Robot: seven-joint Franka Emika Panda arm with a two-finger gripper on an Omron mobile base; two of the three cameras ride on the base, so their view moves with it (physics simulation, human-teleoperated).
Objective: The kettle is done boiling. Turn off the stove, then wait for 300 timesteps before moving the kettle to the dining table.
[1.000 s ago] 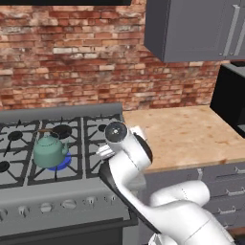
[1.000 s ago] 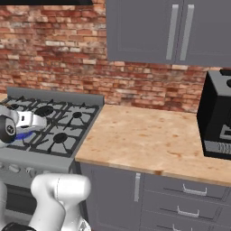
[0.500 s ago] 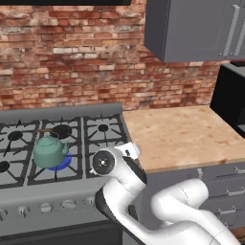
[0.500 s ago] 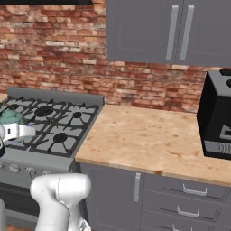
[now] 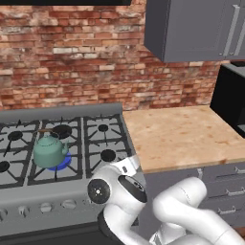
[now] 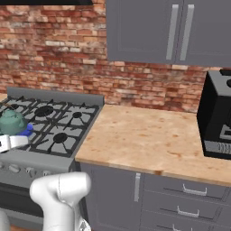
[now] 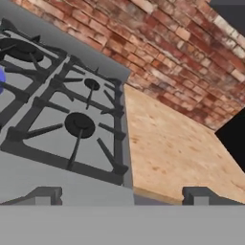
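Kettle [image 5: 49, 151] sits on the stove [image 5: 95, 189] over a blue flame in the left view; the arm has dropped toward the knobs [image 5: 45, 207].

Right view: kettle [image 6: 12, 122] at the left edge.

Hand view: fingers [image 7: 44, 195] wide apart, holding nothing.

You have open air over the stove [image 5: 72, 191] grates right of the kettle [image 5: 50, 150], and the wooden bench [image 5: 177, 134] beside it lies bare. The black coffee machine blocks its far right end; cabinets [image 6: 167, 29] hang overhead.
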